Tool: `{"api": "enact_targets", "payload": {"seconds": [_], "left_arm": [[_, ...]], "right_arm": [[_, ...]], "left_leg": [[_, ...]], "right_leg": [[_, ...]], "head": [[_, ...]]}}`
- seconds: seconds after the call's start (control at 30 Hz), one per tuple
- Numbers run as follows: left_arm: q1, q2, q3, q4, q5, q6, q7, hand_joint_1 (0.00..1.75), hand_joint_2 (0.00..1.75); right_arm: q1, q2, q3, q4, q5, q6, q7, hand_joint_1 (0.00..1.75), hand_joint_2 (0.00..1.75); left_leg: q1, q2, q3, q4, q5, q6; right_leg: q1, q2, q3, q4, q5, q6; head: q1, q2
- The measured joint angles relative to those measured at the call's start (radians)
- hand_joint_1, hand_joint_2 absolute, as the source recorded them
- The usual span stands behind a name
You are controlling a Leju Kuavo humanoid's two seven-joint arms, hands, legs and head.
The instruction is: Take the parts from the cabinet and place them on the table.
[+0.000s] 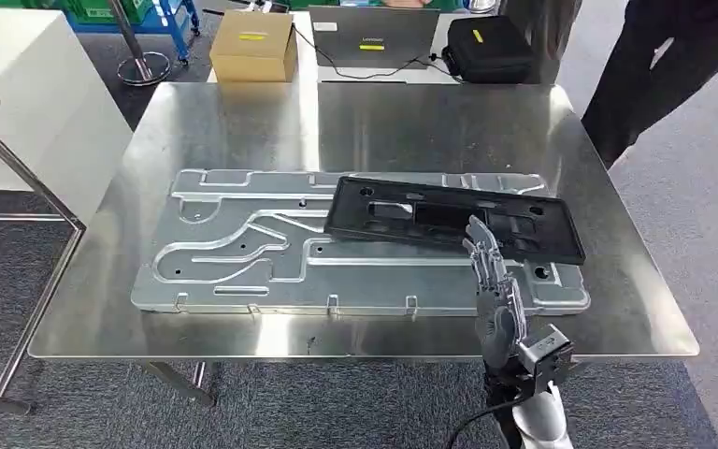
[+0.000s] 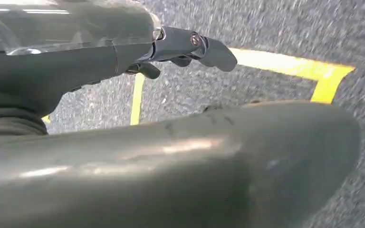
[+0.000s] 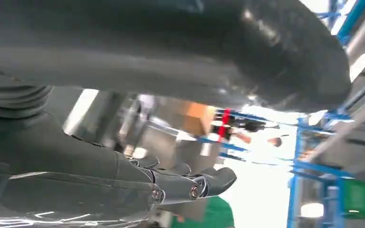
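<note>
Steel, brushed and reflective, makes up the surface [image 1: 243, 112]. On it lies a long silver panel [image 1: 243, 253] with pressed channels, running across the middle. A black panel [image 1: 411, 213] rests flat on top of the silver one, toward its right end, slightly skewed so that its right end lies nearer than its left end.

From the near edge the right hand [image 1: 494, 281] reaches in with its fingers [image 1: 482, 245] stretched out straight and close together, holding nothing. Their tips sit over the near edge of the black panel; whether they touch it I cannot tell. The right wrist view shows the same hand [image 3: 123, 175] with its fingers extended side by side and the thick thumb apart from them, nothing between.

In the left wrist view, the left hand [image 2: 138, 109] hangs over grey carpet [image 2: 275, 28] marked with yellow tape [image 2: 290, 67]. Its dark fingers [image 2: 195, 47] are extended and set apart from the thumb, and it grips nothing.

Beyond the far edge of the surface stand a cardboard box [image 1: 254, 47], a laptop [image 1: 372, 37] and a black case [image 1: 488, 47]. A person [image 1: 659, 65] in dark clothes stands at the far right corner. A white cabinet [image 1: 28, 103] stands to the left.
</note>
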Motion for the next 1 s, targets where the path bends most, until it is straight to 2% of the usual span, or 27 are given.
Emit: {"api": "enact_targets", "payload": {"seconds": [0.03, 0.07, 0.1, 0.13, 0.17, 0.2, 0.23, 0.27, 0.33, 0.37, 0.4, 0.43, 0.5, 0.53, 0.57, 0.6, 0.63, 0.67, 0.7, 0.73, 0.77, 0.83, 0.87, 0.9, 0.93, 0.97, 1.0], "left_arm": [[0.0, 0.003, 0.0, 0.0, 0.0, -0.004, 0.0, 0.0, 0.0], [0.0, 0.005, 0.0, 0.0, 0.0, -0.008, 0.0, 0.0, 0.0], [-0.001, 0.005, 0.0, 0.0, 0.0, -0.008, 0.0, 0.0, 0.0], [-0.001, 0.006, 0.0, 0.0, 0.0, -0.008, 0.0, 0.0, 0.0], [-0.001, 0.007, 0.0, 0.0, 0.0, -0.008, 0.0, 0.0, 0.0], [-0.002, 0.008, 0.0, 0.0, 0.0, -0.008, 0.0, 0.0, 0.0], [-0.002, 0.01, 0.0, 0.0, 0.0, -0.008, -0.001, 0.0, 0.0], [-0.002, 0.012, 0.0, 0.0, 0.0, -0.008, -0.002, 0.0, 0.0], [-0.001, 0.013, 0.0, 0.0, 0.001, -0.008, -0.002, 0.0, 0.0], [0.004, 0.013, 0.0, 0.0, 0.002, -0.007, -0.002, 0.0, 0.0], [0.004, 0.016, 0.0, 0.0, 0.002, -0.007, -0.002, 0.0, 0.0], [0.006, 0.016, 0.0, 0.0, 0.002, -0.007, -0.002, 0.0, 0.0], [0.006, 0.017, 0.0, 0.0, 0.002, -0.007, -0.002, 0.0, 0.0], [0.006, 0.017, 0.0, 0.0, 0.002, -0.007, -0.002, 0.0, 0.0], [0.006, 0.018, 0.0, 0.0, 0.002, -0.007, -0.002, 0.0, 0.0], [0.006, 0.018, 0.0, 0.0, 0.002, -0.007, -0.002, 0.0, 0.0], [0.005, 0.019, 0.0, 0.0, 0.002, -0.007, -0.002, 0.0, 0.0], [0.004, 0.02, 0.0, 0.0, 0.002, -0.007, -0.002, 0.0, 0.0], [0.0, 0.022, 0.0, 0.0, 0.002, -0.007, -0.002, 0.0, 0.0], [-0.004, 0.026, 0.0, 0.0, 0.002, -0.007, -0.001, 0.0, 0.0], [-0.004, 0.026, 0.0, 0.0, 0.002, -0.007, -0.001, 0.0, 0.0], [-0.004, 0.026, 0.0, 0.0, 0.003, -0.008, 0.0, 0.0, 0.0], [-0.002, 0.025, 0.0, 0.0, 0.003, -0.008, 0.0, 0.0, 0.0], [-0.004, 0.025, 0.0, 0.0, 0.003, -0.008, 0.001, 0.0, 0.0], [-0.003, 0.025, 0.0, 0.0, 0.003, -0.008, 0.001, 0.0, 0.0], [-0.001, 0.025, 0.0, 0.0, 0.003, -0.008, 0.001, 0.0, 0.0], [0.0, 0.025, 0.0, 0.0, 0.003, -0.009, 0.0, 0.0, 0.0]], "right_arm": [[0.001, 0.0, 0.0, 0.013, -0.002, -0.003, 0.004, 0.0, 0.0], [0.002, 0.0, 0.0, 0.034, -0.004, -0.006, 0.013, 0.0, 0.0], [0.001, 0.0, 0.0, 0.046, -0.003, -0.009, 0.024, 0.0, 0.0], [0.002, 0.0, 0.0, 0.065, -0.001, -0.012, 0.034, 0.0, 0.0], [0.001, 0.0, -0.001, 0.08, 0.0, -0.012, 0.036, 0.0, 0.0], [-0.002, 0.0, -0.003, 0.096, 0.001, -0.016, 0.042, 0.0, 0.0], [0.0, 0.002, -0.004, 0.113, 0.004, -0.019, 0.049, 0.0, 0.0], [0.006, 0.003, -0.009, 0.135, 0.006, -0.025, 0.051, 0.0, 0.0], [0.008, 0.005, -0.023, 0.182, 0.014, -0.026, 0.054, 0.0, 0.0], [0.007, 0.005, -0.03, 0.205, 0.018, -0.025, 0.053, 0.0, 0.0], [0.006, 0.008, -0.037, 0.227, 0.02, -0.025, 0.052, 0.0, 0.0], [0.006, 0.008, -0.045, 0.249, 0.021, -0.024, 0.05, 0.0, 0.0], [0.007, 0.008, -0.059, 0.292, 0.023, -0.024, 0.051, 0.0, 0.0], [0.006, 0.008, -0.067, 0.317, 0.025, -0.024, 0.05, 0.0, 0.0], [0.006, 0.008, -0.074, 0.334, 0.025, -0.024, 0.05, 0.0, 0.0], [0.006, 0.008, -0.082, 0.359, 0.026, -0.024, 0.049, 0.0, 0.0], [0.006, 0.008, -0.088, 0.375, 0.028, -0.024, 0.049, 0.0, 0.0], [0.006, 0.008, -0.092, 0.387, 0.028, -0.024, 0.049, 0.0, 0.0], [0.004, 0.008, -0.096, 0.397, 0.029, -0.024, 0.049, 0.0, 0.0], [0.002, 0.01, -0.099, 0.407, 0.029, -0.024, 0.048, 0.0, 0.0], [0.001, 0.01, -0.103, 0.415, 0.029, -0.024, 0.047, 0.0, 0.0], [-0.002, 0.01, -0.108, 0.437, 0.029, -0.024, 0.047, 0.0, 0.0], [-0.001, 0.01, -0.113, 0.447, 0.03, -0.024, 0.047, 0.0, 0.0], [-0.001, 0.01, -0.117, 0.456, 0.03, -0.024, 0.047, 0.0, 0.0], [-0.001, 0.01, -0.121, 0.463, 0.03, -0.024, 0.047, 0.0, 0.0], [-0.003, 0.01, -0.122, 0.469, 0.03, -0.025, 0.047, 0.0, 0.0], [-0.003, 0.01, -0.125, 0.477, 0.03, -0.026, 0.047, 0.0, 0.0]], "left_leg": [[0.0, 0.001, -0.014, 0.002, 0.009, -0.002], [0.001, 0.001, -0.028, 0.004, 0.017, -0.005], [0.002, 0.001, -0.041, 0.007, 0.025, -0.009], [0.004, 0.001, -0.054, 0.012, 0.032, -0.013], [0.005, 0.001, -0.066, 0.017, 0.039, -0.018], [0.004, 0.001, -0.073, 0.022, 0.045, -0.025], [0.002, -0.001, -0.077, 0.023, 0.051, -0.033], [0.002, -0.001, -0.072, 0.019, 0.059, -0.04], [0.004, -0.001, -0.076, 0.012, 0.077, -0.055], [0.007, -0.003, -0.083, 0.013, 0.078, -0.061], [0.01, -0.003, -0.098, 0.037, 0.031, -0.063], [0.01, -0.004, -0.114, 0.086, -0.033, -0.063], [0.009, -0.004, -0.148, 0.231, -0.148, -0.065], [0.009, -0.004, -0.154, 0.297, -0.17, -0.065], [0.009, -0.004, -0.144, 0.322, -0.158, -0.064], [0.008, -0.004, -0.115, 0.312, -0.119, -0.06], [0.005, -0.004, -0.072, 0.269, -0.081, -0.055], [0.001, -0.005, -0.009, 0.195, -0.057, -0.047], [-0.004, -0.006, 0.063, 0.103, -0.069, -0.036], [-0.011, -0.005, 0.124, 0.005, -0.106, -0.029], [-0.011, -0.005, 0.128, -0.016, -0.112, -0.027], [-0.018, -0.005, 0.119, -0.015, -0.096, -0.013], [-0.013, -0.003, 0.11, -0.026, -0.077, -0.006], [-0.008, 0.003, 0.1, -0.03, -0.06, -0.001], [-0.006, 0.004, 0.082, -0.03, -0.048, 0.008], [-0.006, 0.004, 0.066, -0.029, -0.034, 0.009], [-0.007, 0.005, 0.053, -0.028, -0.022, 0.009]], "right_leg": [[-0.004, 0.0, -0.003, 0.044, -0.007, 0.004], [-0.009, -0.001, 0.013, 0.049, 0.012, 0.008], [-0.013, -0.001, 0.046, 0.017, 0.044, 0.01], [-0.016, -0.001, 0.097, -0.047, 0.078, 0.012], [-0.019, -0.001, 0.164, -0.137, 0.098, 0.012], [-0.021, 0.0, 0.218, -0.225, 0.064, 0.011], [-0.008, 0.003, 0.233, -0.247, 0.066, -0.001], [-0.008, 0.006, 0.225, -0.246, 0.074, -0.013], [-0.001, 0.006, 0.216, -0.246, 0.082, -0.028], [-0.009, 0.004, 0.206, -0.253, 0.097, -0.041], [-0.007, 0.001, 0.192, -0.254, 0.111, -0.05], [-0.006, 0.0, 0.177, -0.253, 0.121, -0.06], [0.001, -0.001, 0.147, -0.252, 0.145, -0.064], [0.005, -0.001, 0.128, -0.251, 0.158, -0.065], [0.008, -0.001, 0.113, -0.249, 0.169, -0.066], [0.011, -0.001, 0.094, -0.246, 0.18, -0.065], [0.012, -0.001, 0.079, -0.242, 0.189, -0.063], [0.013, -0.001, 0.065, -0.238, 0.198, -0.061], [0.013, -0.001, 0.058, -0.235, 0.208, -0.059], [0.019, 0.0, 0.052, -0.233, 0.216, -0.053], [0.015, -0.003, 0.053, -0.236, 0.227, -0.048], [0.01, -0.005, 0.055, -0.247, 0.249, -0.035], [0.017, -0.003, 0.052, -0.255, 0.261, -0.027], [0.01, 0.001, 0.041, -0.241, 0.228, -0.023], [0.008, 0.0, 0.028, -0.203, 0.161, -0.019], [0.004, 0.0, 0.014, -0.138, 0.09, -0.014], [0.001, 0.0, 0.001, -0.066, 0.039, -0.009]], "head": [[0.0, 0.0], [0.0, 0.0], [0.0, 0.0], [0.0, 0.0], [0.0, 0.0], [0.0, 0.0], [-0.001, 0.0], [-0.003, 0.0], [-0.001, 0.0], [-0.001, 0.0], [-0.002, 0.0], [-0.003, 0.0], [-0.003, 0.0], [-0.003, 0.0], [-0.003, 0.0], [-0.003, 0.0], [-0.003, 0.0], [-0.003, 0.0], [-0.003, 0.0], [-0.003, 0.0], [-0.002, 0.0], [-0.007, 0.0], [-0.005, 0.0], [-0.007, 0.0], [-0.002, 0.0], [-0.001, 0.0], [-0.002, 0.0]]}}
